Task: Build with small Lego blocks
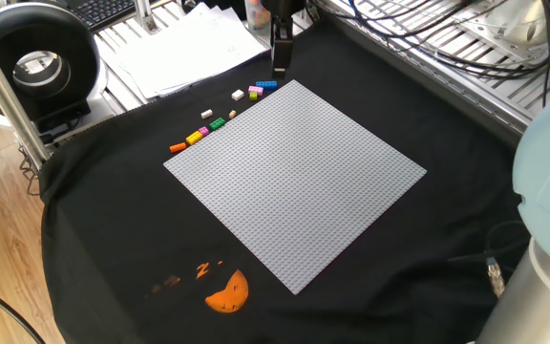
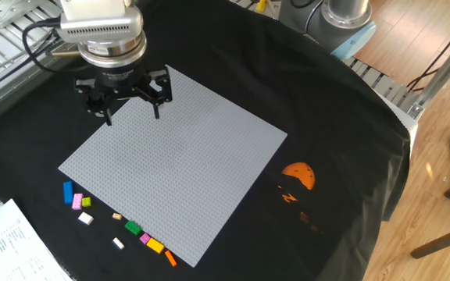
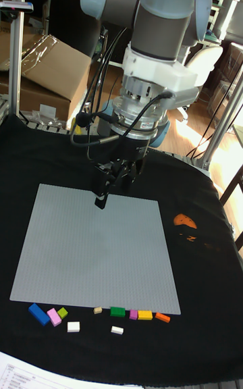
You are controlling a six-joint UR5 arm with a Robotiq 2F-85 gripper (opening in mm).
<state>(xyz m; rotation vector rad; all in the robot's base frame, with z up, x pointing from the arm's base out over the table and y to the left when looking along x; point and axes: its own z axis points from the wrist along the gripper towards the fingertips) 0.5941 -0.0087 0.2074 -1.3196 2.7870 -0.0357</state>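
Observation:
Several small Lego blocks lie in a loose row on the black cloth beside one edge of the grey baseplate (image 1: 294, 182): blue (image 1: 267, 84), pink (image 1: 255, 90), green (image 1: 217, 123), yellow (image 1: 194, 138) and orange (image 1: 177, 147). The other fixed view shows the same row, from blue (image 2: 68, 191) to orange (image 2: 169, 258). In the tall view it runs from blue (image 3: 38, 314) to orange (image 3: 162, 317). My gripper (image 2: 131, 105) hangs open and empty high above the baseplate (image 2: 178, 164). Its fingers (image 3: 101, 198) point down over the plate (image 3: 94, 254).
An orange half-round print (image 1: 227, 291) marks the cloth beyond the plate's near corner. White papers (image 1: 184, 48) and a black round device (image 1: 31, 62) sit past the blocks. Cables (image 1: 428, 29) cross a metal rack behind the arm.

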